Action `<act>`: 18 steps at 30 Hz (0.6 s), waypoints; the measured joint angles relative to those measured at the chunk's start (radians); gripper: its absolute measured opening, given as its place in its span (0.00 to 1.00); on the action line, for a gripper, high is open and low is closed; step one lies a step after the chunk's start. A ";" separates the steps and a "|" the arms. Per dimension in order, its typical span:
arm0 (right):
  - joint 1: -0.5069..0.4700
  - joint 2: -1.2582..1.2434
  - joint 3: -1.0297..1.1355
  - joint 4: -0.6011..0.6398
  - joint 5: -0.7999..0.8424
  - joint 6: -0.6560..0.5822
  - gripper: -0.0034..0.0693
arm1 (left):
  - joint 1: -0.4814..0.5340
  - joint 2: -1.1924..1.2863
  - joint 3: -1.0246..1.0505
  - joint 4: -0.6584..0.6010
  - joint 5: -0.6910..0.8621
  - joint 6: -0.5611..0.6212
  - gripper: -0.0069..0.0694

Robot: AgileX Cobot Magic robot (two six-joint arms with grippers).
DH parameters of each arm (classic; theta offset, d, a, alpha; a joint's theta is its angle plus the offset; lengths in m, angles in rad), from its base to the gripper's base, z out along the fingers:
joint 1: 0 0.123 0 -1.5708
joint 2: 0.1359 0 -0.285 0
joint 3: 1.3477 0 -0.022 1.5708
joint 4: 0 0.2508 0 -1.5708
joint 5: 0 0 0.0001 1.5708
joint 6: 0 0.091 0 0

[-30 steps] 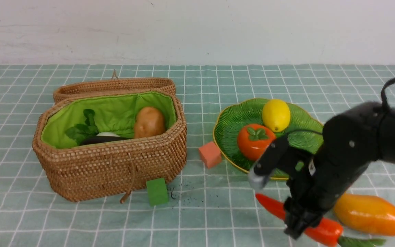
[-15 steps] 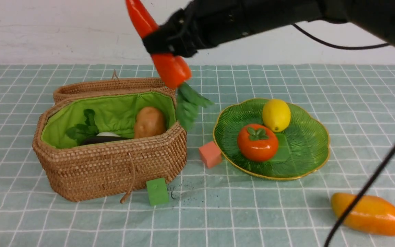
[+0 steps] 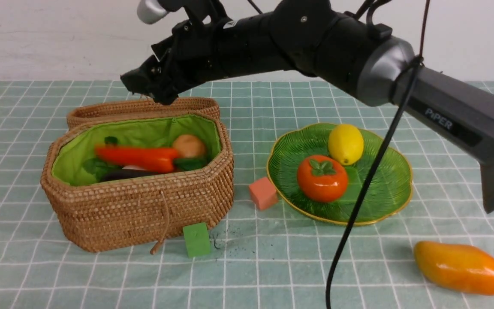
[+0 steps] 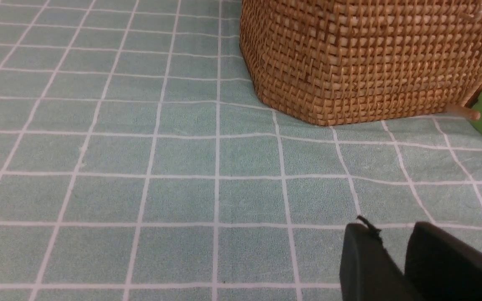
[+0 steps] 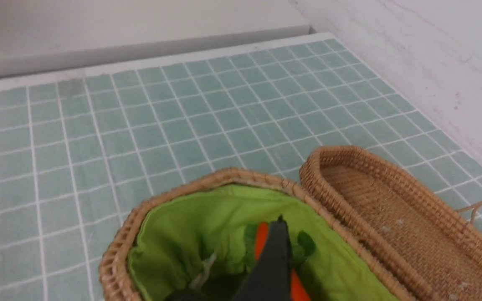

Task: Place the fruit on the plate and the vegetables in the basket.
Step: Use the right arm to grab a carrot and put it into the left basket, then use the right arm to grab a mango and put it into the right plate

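Note:
The long red-orange carrot (image 3: pixel 137 158) lies across the basket (image 3: pixel 144 206) on its green lining, beside the brown potato (image 3: pixel 189 146) and above the dark eggplant (image 3: pixel 120 174). My right gripper (image 3: pixel 147 89) hangs open and empty over the basket's back rim. In the right wrist view the carrot (image 5: pixel 261 242) shows past one finger (image 5: pixel 272 259). A lemon (image 3: pixel 345 143) and a persimmon (image 3: pixel 322 178) sit on the green plate (image 3: pixel 380 193). The mango (image 3: pixel 461 268) lies on the cloth at the front right. My left gripper (image 4: pixel 391 234) is low over the cloth near the basket (image 4: pixel 370 62), jaws narrowly apart, empty.
The basket's lid (image 3: pixel 144 107) lies flipped back behind it. A pink cube (image 3: pixel 263 193) sits between basket and plate. A green cube (image 3: pixel 196 239) stands at the basket's front. My right arm (image 3: pixel 315 38) spans from the right across the plate's far side.
My right gripper lifted the carrot from the cloth at the front right, swung it up and left over the basket and opened. The carrot now lies in the basket.

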State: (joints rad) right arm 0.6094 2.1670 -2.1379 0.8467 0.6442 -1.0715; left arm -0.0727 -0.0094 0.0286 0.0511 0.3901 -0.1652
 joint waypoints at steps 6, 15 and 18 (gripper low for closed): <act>0.000 -0.042 0.000 -0.200 0.191 0.099 0.93 | 0.000 0.000 0.000 -0.001 0.000 0.000 0.30; -0.076 -0.303 0.200 -0.700 0.571 0.382 0.85 | 0.000 0.000 0.000 -0.001 0.000 0.000 0.31; -0.201 -0.455 0.448 -0.712 0.537 0.403 0.86 | 0.000 0.000 0.000 -0.001 0.000 0.000 0.31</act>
State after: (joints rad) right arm 0.4082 1.7123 -1.6904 0.1352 1.1811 -0.6688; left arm -0.0727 -0.0094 0.0286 0.0500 0.3901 -0.1652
